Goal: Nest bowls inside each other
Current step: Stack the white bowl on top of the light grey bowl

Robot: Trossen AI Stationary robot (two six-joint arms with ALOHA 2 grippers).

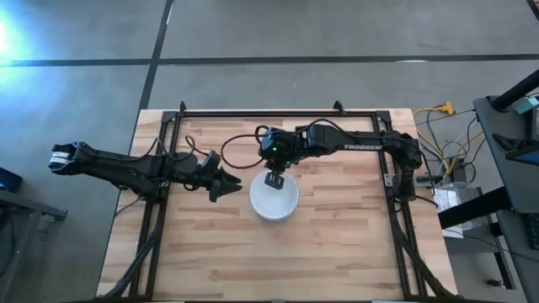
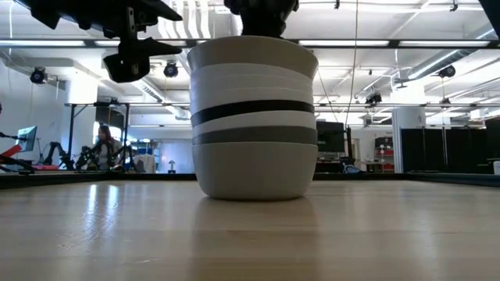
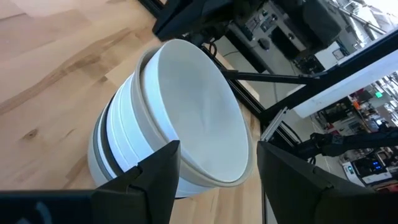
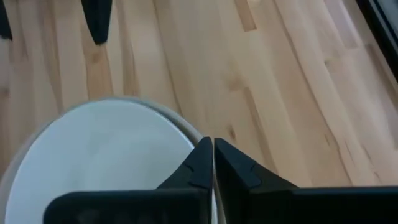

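The right gripper [image 1: 274,178] hangs over the far rim of the stack of bowls [image 1: 274,199], a little above the middle of the high view, and in its wrist view the jaws are pressed together with only a thin line between them, just at the edge of the top white bowl [image 4: 106,152]; I cannot tell if the rim is pinched between them. The left gripper [image 1: 226,182] is just beside the stack on its left side in the high view, with its jaws about half open and nothing between them; the left wrist view looks through the two dark fingers [image 3: 155,180] at the stack. The bowls are nested in one pile near the centre of the tabletop [image 1: 337,244]. In the low view the pile [image 2: 254,117] stands upright, mostly white, with one black band and a grey band under it. The tabletop is made of light wooden planks, with a black metal frame [image 1: 278,112] around it. Behind it the low view shows a large hall with long ceiling lights [image 2: 391,43], and a person [image 2: 101,147] sits at the far left.
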